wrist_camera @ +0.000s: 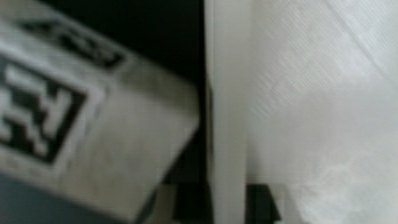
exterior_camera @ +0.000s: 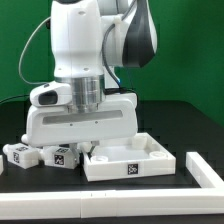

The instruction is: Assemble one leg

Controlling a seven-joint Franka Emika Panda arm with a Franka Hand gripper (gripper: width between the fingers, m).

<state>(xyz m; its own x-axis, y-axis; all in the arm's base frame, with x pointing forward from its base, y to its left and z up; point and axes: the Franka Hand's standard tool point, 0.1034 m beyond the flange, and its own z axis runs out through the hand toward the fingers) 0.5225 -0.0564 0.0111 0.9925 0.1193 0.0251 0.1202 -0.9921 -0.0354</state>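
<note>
The large flat white square piece with a raised rim (exterior_camera: 130, 160) lies on the black table. My gripper (exterior_camera: 88, 148) is low at this piece's left edge in the exterior view, mostly hidden under the hand. In the wrist view, the gripper (wrist_camera: 222, 203) has its two dark fingers (wrist_camera: 187, 205) tight on either side of a thin white wall (wrist_camera: 226, 110) of the square piece (wrist_camera: 320, 90). One leg with a black-and-white tag (wrist_camera: 54, 110) lies right beside that wall. In the exterior view, two tagged legs (exterior_camera: 62, 155) (exterior_camera: 20, 153) lie to the left of the square piece.
A white raised bar (exterior_camera: 205, 170) lies on the table at the exterior view's right, close to the square piece. The arm's white body (exterior_camera: 80, 115) hangs low over the legs and the square piece's back edge.
</note>
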